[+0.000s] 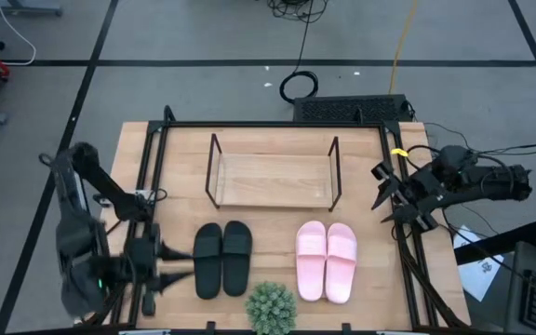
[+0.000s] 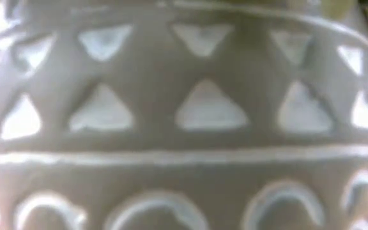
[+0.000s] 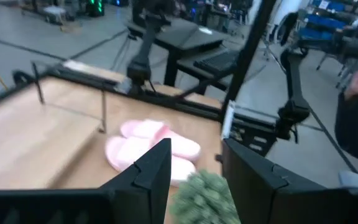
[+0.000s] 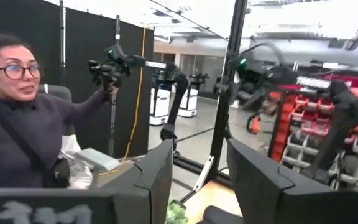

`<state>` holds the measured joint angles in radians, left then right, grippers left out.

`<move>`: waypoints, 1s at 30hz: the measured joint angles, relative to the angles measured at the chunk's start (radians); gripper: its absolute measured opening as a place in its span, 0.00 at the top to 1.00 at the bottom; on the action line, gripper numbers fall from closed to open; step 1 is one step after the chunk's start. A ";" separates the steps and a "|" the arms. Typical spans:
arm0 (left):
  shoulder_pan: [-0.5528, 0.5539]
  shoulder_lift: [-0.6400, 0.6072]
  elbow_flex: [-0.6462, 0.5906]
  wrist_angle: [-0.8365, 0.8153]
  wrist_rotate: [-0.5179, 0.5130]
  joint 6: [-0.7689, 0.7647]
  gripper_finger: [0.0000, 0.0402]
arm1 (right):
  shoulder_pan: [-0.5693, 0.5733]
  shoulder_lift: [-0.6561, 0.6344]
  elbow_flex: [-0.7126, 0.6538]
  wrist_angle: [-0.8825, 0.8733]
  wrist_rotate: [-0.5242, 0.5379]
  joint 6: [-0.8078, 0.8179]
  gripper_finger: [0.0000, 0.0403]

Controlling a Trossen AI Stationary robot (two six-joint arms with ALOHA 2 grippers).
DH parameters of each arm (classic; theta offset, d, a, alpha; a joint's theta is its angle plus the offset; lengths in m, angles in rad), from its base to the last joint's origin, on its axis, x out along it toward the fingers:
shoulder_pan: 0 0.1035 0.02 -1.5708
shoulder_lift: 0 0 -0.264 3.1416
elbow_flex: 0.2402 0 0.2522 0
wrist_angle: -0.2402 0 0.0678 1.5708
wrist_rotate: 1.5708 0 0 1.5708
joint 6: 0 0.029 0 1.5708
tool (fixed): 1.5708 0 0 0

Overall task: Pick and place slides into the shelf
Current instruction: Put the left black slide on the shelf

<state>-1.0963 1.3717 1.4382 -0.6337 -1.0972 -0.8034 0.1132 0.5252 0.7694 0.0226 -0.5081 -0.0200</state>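
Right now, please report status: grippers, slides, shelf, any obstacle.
Left gripper open, beside black slides. Right gripper open, at table's right edge. Pink slides on table; shelf holds nothing. Potted plant at front edge, fills low view.

Low view is basically useless, a patterned pot fills the whole thing, blurred. From above, the left gripper is smeared, so its fingers are hard to read. The plant looks cut off by the bottom edge.

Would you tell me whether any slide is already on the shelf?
No, the shelf holds nothing; the black slides and pink slides lie on the table beside it.
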 joint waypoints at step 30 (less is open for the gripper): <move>0.144 0.134 -0.202 -0.552 0.479 -0.958 0.64 | 0.374 0.148 0.002 0.011 0.565 -0.150 0.64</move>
<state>-0.9521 1.5060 1.2357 -1.1862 -0.6179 -1.7613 0.4870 0.6727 0.7712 0.0339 0.0564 -0.1697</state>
